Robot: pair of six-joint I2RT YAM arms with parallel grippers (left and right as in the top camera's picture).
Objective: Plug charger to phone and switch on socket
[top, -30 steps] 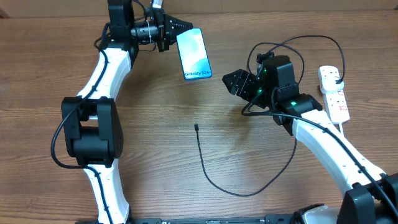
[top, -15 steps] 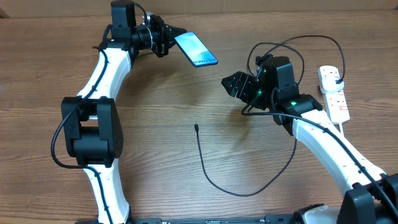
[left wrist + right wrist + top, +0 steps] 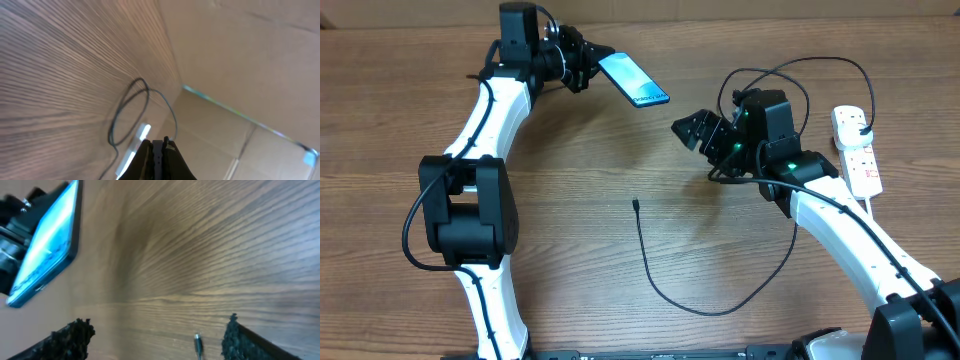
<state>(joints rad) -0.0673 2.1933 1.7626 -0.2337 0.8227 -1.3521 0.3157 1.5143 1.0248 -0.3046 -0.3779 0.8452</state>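
My left gripper (image 3: pixel 597 62) holds the phone (image 3: pixel 634 80) by its far end, up at the back of the table. The phone's light blue screen is tilted, and its thin edge sits pinched between the shut fingers (image 3: pixel 150 150). In the right wrist view the phone (image 3: pixel 45 250) is at the upper left. My right gripper (image 3: pixel 682 128) hovers open to the right of the phone, holding nothing. The charger's connector tip (image 3: pixel 635 205) lies on the wood, and the tip (image 3: pixel 197 342) shows low between my right fingers (image 3: pixel 75 332). Its black cable (image 3: pixel 705 310) curves round to the socket (image 3: pixel 857 150) at the right edge.
The cable loops (image 3: pixel 800 65) above and behind the right arm near the socket. The left arm's white links (image 3: pixel 480 120) run down the left side of the table. A cardboard wall (image 3: pixel 240 75) stands behind the table.
The phone has turned a little and moved slightly down and left with my left gripper. My right gripper's jaws have spread wider and moved slightly left.
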